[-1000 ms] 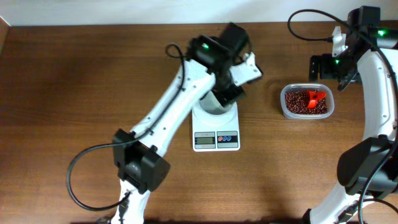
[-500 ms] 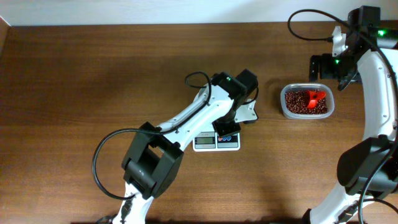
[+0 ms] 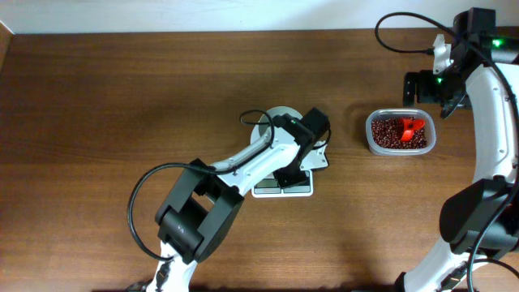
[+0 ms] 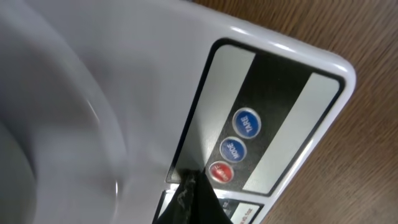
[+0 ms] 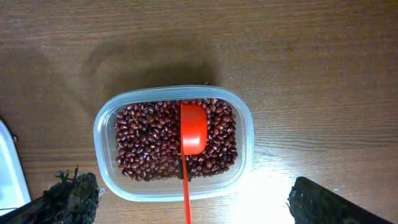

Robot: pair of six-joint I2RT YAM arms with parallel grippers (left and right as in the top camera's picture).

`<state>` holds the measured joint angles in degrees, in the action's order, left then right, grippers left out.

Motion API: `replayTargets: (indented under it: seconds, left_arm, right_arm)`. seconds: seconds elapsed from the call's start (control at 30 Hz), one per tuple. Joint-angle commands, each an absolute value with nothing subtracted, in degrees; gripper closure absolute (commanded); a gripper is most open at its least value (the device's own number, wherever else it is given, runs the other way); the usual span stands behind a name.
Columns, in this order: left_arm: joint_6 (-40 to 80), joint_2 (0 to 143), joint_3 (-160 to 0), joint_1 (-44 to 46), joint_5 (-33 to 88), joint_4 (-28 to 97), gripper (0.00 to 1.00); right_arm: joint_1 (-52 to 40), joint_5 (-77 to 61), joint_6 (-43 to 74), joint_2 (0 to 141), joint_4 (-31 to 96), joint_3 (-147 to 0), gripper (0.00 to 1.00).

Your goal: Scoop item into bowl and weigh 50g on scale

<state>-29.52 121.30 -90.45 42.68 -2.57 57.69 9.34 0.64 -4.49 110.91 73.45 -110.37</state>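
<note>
Left of the scale, the left arm reaches in on a diagonal and puts the left gripper right over the scale's front panel. Its fingers are pinched together into one dark tip with nothing between them. That tip sits at the red button, last in a row of three, though I can't tell if it's pressing. The bowl is on the scale's platform, behind the panel. Its white rim peeks past the arm from overhead and fills the left of the wrist view. Right of the scale and well apart from it, the clear tub holds the beans, all heaped inside. The orange-red scoop lies on them with its handle running toward the camera. Farther right of the scale, the right gripper hangs above the tub, fingers spread wide, holding nothing.
</note>
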Motion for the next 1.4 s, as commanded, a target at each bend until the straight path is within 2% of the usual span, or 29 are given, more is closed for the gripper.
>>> replayTargets:
  seconds: [0.0,0.5,1.0,1.37]
  left_arm:
    - [-29.2,121.8,-88.5,44.3,-2.4,56.0,1.0]
    - [-23.6,121.8,-87.1,44.6,-2.4,54.9,1.0]
    - [-23.6,121.8,-87.0,44.1,-2.9,56.4,1.0]
    - [-24.2,121.8,-82.3,45.8,-1.6,52.6,1.0]
  right_arm:
    - [9.4,1.1,-4.3,111.2,73.5,-111.0,0.01]
    - [9.4,1.1,-4.3,111.2,73.5,-111.0,0.01]
    - [9.4,1.1,-4.3,111.2,73.5,-111.0,0.01]
    - [9.4,1.1,-4.3,111.2,73.5,-111.0,0.01]
